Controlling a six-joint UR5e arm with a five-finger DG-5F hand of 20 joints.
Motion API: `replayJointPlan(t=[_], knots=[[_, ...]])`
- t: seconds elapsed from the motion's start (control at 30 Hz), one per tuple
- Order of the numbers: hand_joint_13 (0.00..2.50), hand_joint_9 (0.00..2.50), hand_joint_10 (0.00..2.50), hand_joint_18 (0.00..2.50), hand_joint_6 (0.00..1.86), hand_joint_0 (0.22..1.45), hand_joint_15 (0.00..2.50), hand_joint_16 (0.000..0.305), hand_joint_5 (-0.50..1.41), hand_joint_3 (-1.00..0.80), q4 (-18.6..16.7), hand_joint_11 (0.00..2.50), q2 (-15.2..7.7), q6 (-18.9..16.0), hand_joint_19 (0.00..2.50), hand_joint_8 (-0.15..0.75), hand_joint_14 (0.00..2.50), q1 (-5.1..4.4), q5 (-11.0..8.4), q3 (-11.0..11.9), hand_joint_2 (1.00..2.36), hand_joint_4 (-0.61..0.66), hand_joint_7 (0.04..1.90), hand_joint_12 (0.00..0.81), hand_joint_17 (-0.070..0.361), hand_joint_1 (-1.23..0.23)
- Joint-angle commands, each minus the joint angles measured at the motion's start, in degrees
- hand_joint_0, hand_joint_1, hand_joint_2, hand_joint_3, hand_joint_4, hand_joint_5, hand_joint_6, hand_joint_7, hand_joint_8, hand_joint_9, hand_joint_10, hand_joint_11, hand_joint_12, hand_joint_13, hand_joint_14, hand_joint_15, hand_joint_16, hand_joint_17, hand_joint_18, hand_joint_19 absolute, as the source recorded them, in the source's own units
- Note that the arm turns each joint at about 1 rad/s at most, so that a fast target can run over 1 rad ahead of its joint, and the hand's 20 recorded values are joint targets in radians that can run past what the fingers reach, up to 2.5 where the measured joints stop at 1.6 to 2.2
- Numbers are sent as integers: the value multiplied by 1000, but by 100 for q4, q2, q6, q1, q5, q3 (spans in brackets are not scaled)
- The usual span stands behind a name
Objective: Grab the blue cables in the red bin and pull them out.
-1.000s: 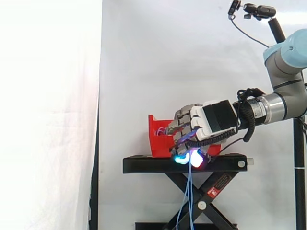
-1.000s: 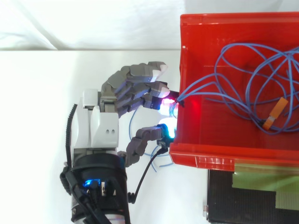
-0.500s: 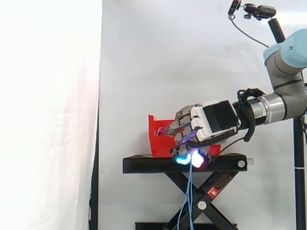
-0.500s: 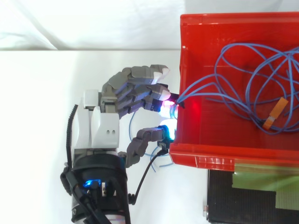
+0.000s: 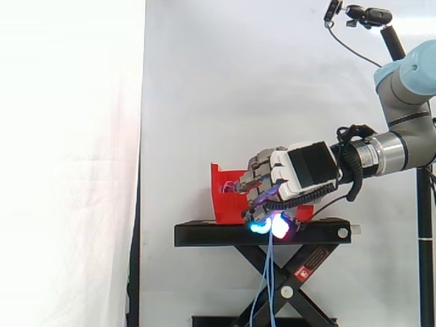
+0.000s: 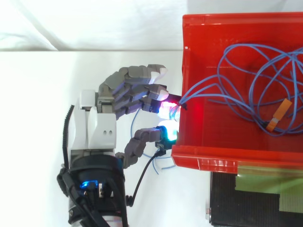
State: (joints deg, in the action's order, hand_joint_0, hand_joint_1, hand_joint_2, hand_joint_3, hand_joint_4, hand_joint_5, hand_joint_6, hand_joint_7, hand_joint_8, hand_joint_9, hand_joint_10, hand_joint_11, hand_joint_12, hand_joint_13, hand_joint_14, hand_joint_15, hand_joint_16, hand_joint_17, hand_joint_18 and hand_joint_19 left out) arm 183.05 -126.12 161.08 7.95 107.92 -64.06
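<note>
Below the black stand's [image 5: 204, 234] top in the side view, blue cables [image 5: 270, 266] hang from the hand [image 5: 300, 174], their ends cut off by the frame. Seen from above, curled fingers and thumb pinch them at the red bin's [image 6: 222, 158] left wall. The bin runs off the right edge. An orange tag [image 6: 279, 113] lies among the coils, its print unreadable.

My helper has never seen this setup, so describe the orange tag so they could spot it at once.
Find the red bin on the black stand. Blue cables lie looped inside it, and the tag rests among them at the end far from the hand. It is a small flat strip, the only orange thing among the blue.
</note>
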Motion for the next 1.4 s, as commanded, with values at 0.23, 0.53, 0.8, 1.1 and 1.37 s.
replayJointPlan(t=[0.23, 0.53, 0.8, 1.1, 1.37], knots=[[880, 1074, 31, 810, 357, 852, 590, 41, 1045, -1000, -50, 833, 9, -424, 825, 148, 23, -31, 1, 7, 1000, -66, 774, 286, 91, -942], [878, 1070, 32, 807, 368, 852, 587, 40, 1042, -1000, -209, 841, 9, -1910, 834, 151, 24, -154, -17, 34, 1000, -69, 767, 286, 91, -941], [878, 1066, 32, 806, 375, 852, 594, 40, 1039, -1000, -200, 839, 9, -2718, 834, 150, 23, -294, -78, 464, 1000, -57, 758, 288, 91, -941], [875, 1068, 31, 805, 378, 852, 588, 41, 1037, -1000, -191, 841, 44, -4169, 826, 151, 24, -514, -553, 737, 1000, -56, 759, 287, 91, -939], [873, 1068, 31, 805, 378, 852, 592, 41, 1037, -1000, -147, 841, 167, -5039, 827, 152, 23, -637, -913, 737, 1000, -55, 757, 289, 92, -939]])
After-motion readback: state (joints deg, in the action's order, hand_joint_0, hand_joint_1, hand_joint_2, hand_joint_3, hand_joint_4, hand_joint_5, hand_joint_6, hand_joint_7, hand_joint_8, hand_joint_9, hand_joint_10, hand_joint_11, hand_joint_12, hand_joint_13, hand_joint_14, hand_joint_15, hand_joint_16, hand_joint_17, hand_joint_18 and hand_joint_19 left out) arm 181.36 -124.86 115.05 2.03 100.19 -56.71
